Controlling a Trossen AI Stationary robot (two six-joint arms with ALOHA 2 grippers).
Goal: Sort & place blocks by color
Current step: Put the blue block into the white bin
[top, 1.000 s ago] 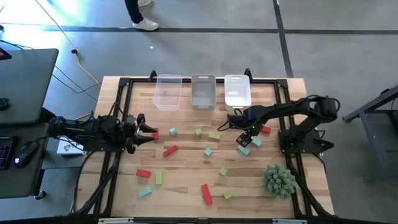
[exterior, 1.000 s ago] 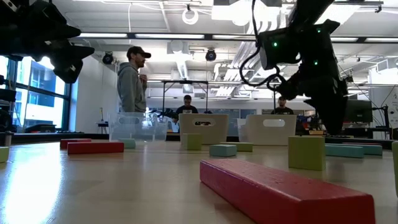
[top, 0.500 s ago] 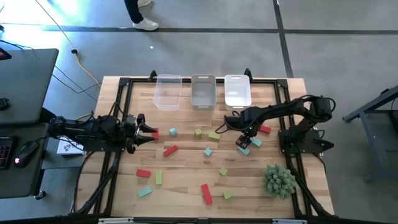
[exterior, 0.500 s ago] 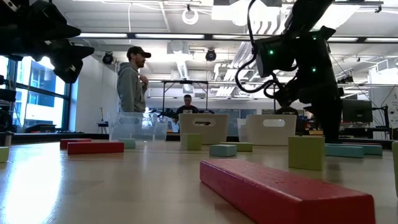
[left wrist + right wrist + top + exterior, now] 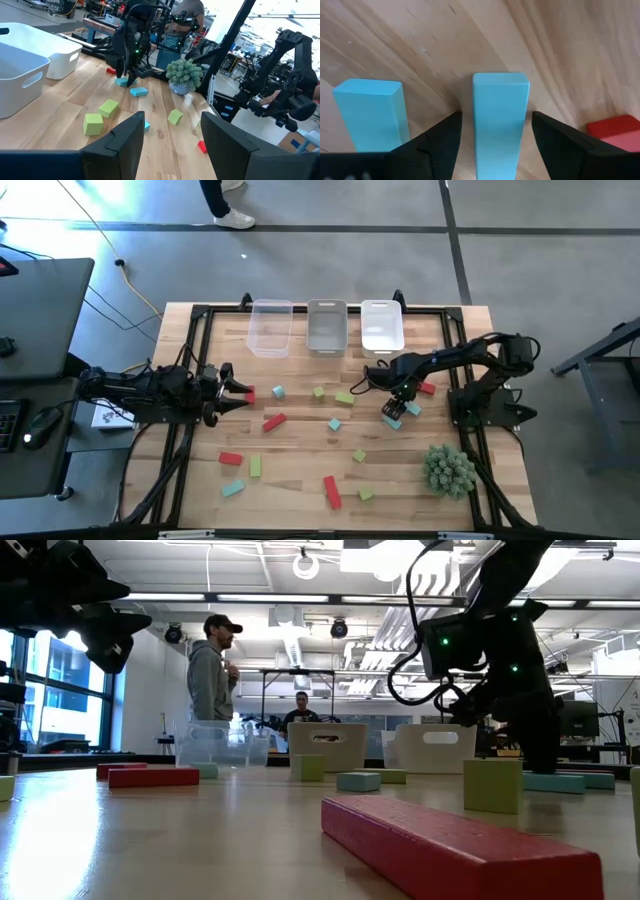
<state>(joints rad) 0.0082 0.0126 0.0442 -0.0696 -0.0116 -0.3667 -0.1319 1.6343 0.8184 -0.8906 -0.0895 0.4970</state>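
Observation:
Red, yellow-green and teal blocks lie scattered flat on the wooden table [image 5: 300, 510]. My right gripper [image 5: 497, 147] points straight down at the table's right side, open. Its fingers stand on either side of one teal block [image 5: 500, 115] [image 5: 392, 420] without touching it. A second teal block [image 5: 370, 117] and a red block [image 5: 615, 132] lie close beside it. My left gripper [image 5: 172, 150] waits level at the table's left edge [image 5: 235, 392], open, with nothing between its fingers.
Three bins stand in a row at the far edge: clear [image 5: 271, 327], grey [image 5: 326, 326] and white [image 5: 381, 326]. A spiky green plant [image 5: 448, 469] sits near the right front corner. Loose blocks such as a red bar [image 5: 273, 421] dot the middle. People stand beyond the table.
My right gripper has sunk toward the table over the teal block at the right side and has rolled a little about its own axis. Its fingers keep the same gap. No block has moved.

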